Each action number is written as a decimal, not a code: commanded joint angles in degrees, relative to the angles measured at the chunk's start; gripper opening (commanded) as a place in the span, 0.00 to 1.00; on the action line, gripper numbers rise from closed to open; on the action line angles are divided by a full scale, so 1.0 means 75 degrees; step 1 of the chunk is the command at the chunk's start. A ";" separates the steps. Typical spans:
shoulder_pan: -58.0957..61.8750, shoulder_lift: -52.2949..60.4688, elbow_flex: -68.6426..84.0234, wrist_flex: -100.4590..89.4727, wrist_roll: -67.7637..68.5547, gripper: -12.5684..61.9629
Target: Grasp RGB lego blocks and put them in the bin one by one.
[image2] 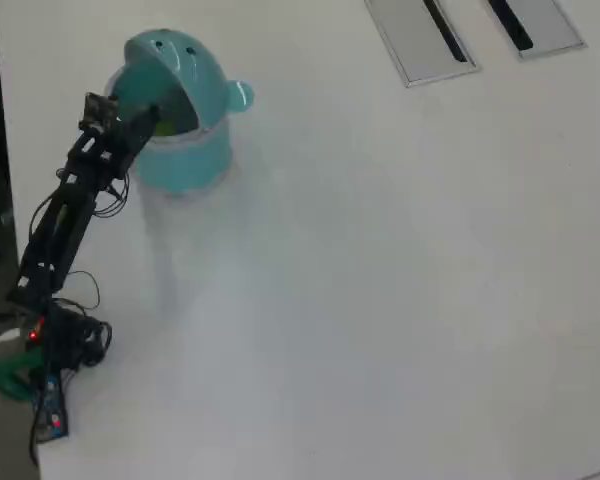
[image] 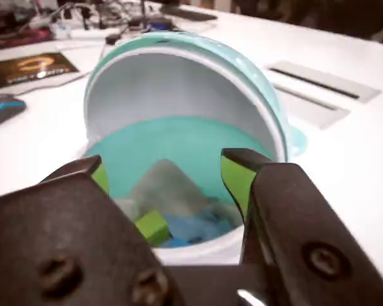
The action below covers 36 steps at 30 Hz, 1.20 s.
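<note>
Two green-padded jaws of the gripper [image: 169, 175] stand spread apart with nothing between them, and we see them poised over the mouth of the bin [image: 255, 83]. Inside it lie a yellowish green block [image: 153, 226] and, touching it, a blue block [image: 195, 228]. From overhead, the bin [image2: 195, 75] sits near the counter's [image2: 380, 300] upper left corner.

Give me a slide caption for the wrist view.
Open claw above the teal bin, with a green block and a blue block lying inside.
</note>
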<state>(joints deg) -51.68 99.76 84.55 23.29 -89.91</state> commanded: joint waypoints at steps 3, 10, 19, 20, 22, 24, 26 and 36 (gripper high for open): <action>0.0187 0.0926 0.0188 -0.0609 0.0633 0.61; 0.0410 0.1875 0.0961 -0.0633 0.1723 0.61; 0.1125 0.2707 0.1652 -0.1359 0.3211 0.61; 0.1230 0.2777 0.1699 -0.1453 0.3422 0.61; 0.1348 0.2895 0.1734 -0.1500 0.3867 0.61; 0.1488 0.3035 0.1828 -0.1500 0.4301 0.61; 0.1641 0.3211 0.1957 -0.1523 0.4781 0.61; 0.2496 0.4254 0.3352 -0.2520 0.6867 0.61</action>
<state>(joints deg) -33.75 129.81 111.88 10.02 -39.90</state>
